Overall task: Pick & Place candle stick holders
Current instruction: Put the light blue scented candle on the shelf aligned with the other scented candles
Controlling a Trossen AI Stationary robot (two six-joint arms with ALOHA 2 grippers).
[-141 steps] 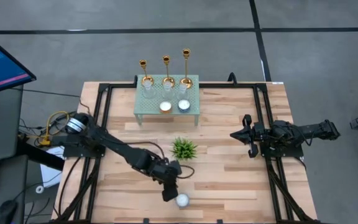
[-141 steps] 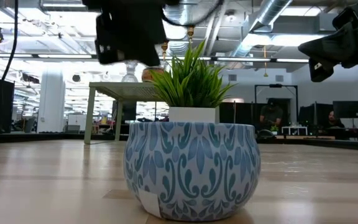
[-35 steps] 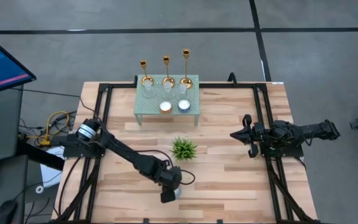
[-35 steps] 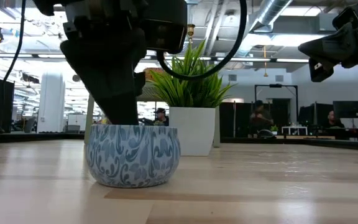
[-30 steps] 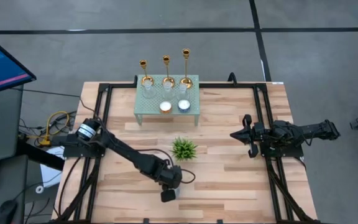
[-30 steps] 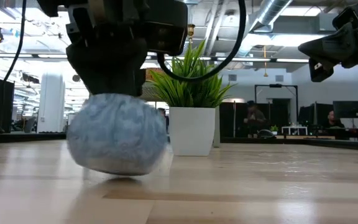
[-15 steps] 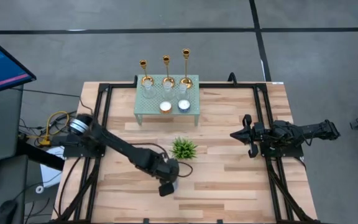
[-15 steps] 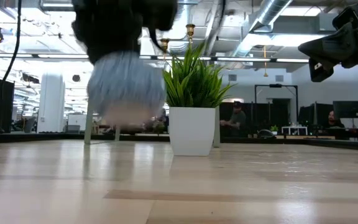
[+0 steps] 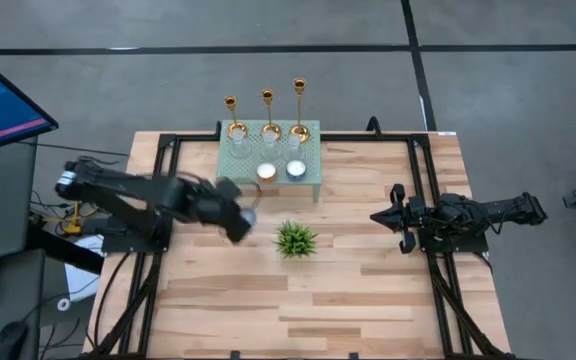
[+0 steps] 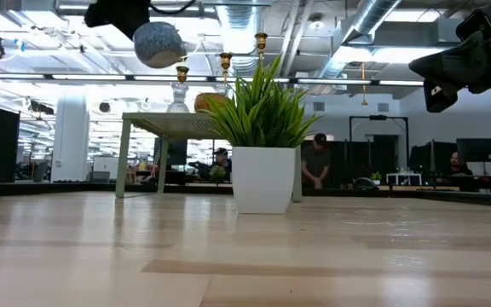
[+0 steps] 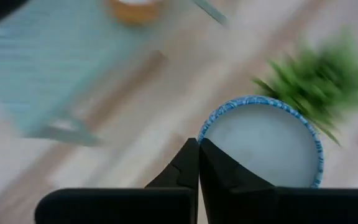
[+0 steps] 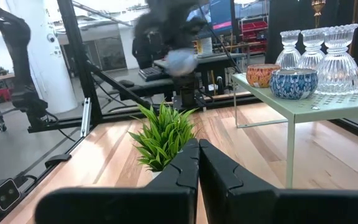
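Left arm carries the bowl high!
Left gripper [image 9: 240,222] clamped on the blue patterned bowl [image 10: 158,43]; gold candle stick holders [image 9: 266,114] stand on the green stand [image 9: 310,172]. Ease down, clear of them. Right gripper [image 9: 388,217], pinched together, waits.

The left gripper [image 9: 240,226] is a motion smear in the high view, so its hold on the blue patterned bowl [image 10: 158,43] cannot be made out there. Beyond its fingertips, the wrist view's plant [image 11: 319,78] is blurred (the green shelf [image 11: 55,68] likewise).
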